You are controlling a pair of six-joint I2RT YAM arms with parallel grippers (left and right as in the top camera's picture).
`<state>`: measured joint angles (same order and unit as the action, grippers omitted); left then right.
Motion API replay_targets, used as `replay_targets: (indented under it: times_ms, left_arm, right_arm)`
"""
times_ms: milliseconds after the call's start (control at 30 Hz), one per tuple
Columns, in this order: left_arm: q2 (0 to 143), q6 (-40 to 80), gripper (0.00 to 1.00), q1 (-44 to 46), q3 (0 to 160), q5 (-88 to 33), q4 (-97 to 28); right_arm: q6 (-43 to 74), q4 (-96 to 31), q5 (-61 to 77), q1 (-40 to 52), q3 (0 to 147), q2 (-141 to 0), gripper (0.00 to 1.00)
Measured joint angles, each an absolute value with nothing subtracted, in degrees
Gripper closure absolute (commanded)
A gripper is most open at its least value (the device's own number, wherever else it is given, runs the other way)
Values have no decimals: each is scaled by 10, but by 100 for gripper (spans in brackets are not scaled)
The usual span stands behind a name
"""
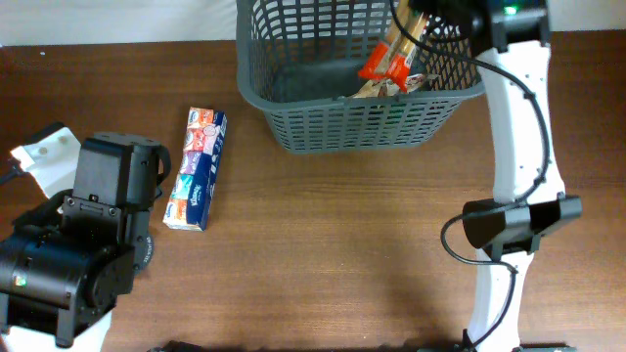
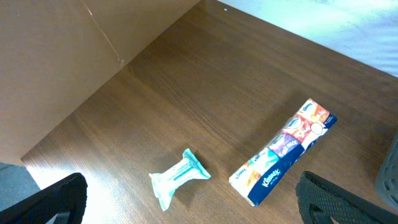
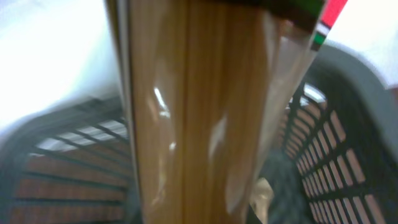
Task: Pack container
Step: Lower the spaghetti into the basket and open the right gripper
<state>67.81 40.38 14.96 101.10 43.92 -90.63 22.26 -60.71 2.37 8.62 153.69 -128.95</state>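
Right gripper (image 1: 426,18) pinching long clear plastic pack of spaghetti (image 3: 186,124), tilted into large dark grey lattice-sided plastic basket (image 1: 352,122) at far edge of brown wooden table (image 1: 342,244); left gripper (image 2: 189,202) spread wide, well apart, above long colourful tissue pack (image 2: 283,152) and small teal packet (image 2: 177,178)

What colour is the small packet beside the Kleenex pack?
The small packet is teal and white; left wrist view shows it best.

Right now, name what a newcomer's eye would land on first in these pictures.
The dark grey container at the far edge of the table stands out first, with a long spaghetti packet tilted inside it. Left of it on the wood lies a colourful tissue pack, with a small teal packet nearby.
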Motion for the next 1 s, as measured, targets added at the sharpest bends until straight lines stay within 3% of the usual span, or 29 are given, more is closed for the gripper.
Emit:
replay_targets:
  times_ms: [233, 333, 367, 400, 533, 1000]
  left_arm:
    - [678, 404, 1, 150, 1011, 439, -906]
    - [678, 404, 1, 150, 1011, 439, -906]
    - [678, 404, 1, 150, 1011, 439, -906]
    - [678, 404, 1, 150, 1011, 439, -906]
    - [678, 404, 1, 150, 1011, 439, -906]
    - [678, 404, 1, 150, 1011, 439, -906]
  right_arm:
    - [220, -608, 7, 86, 1483, -1295, 93]
    - [219, -614, -4, 86, 1479, -1295, 68]
    - [212, -619, -8, 86, 1477, -1295, 51]
    - [211, -625, -13, 86, 1475, -1295, 42]
    - [204, -629, -19, 86, 1474, -1294, 26]
    - [205, -639, -14, 86, 1474, -1286, 23]
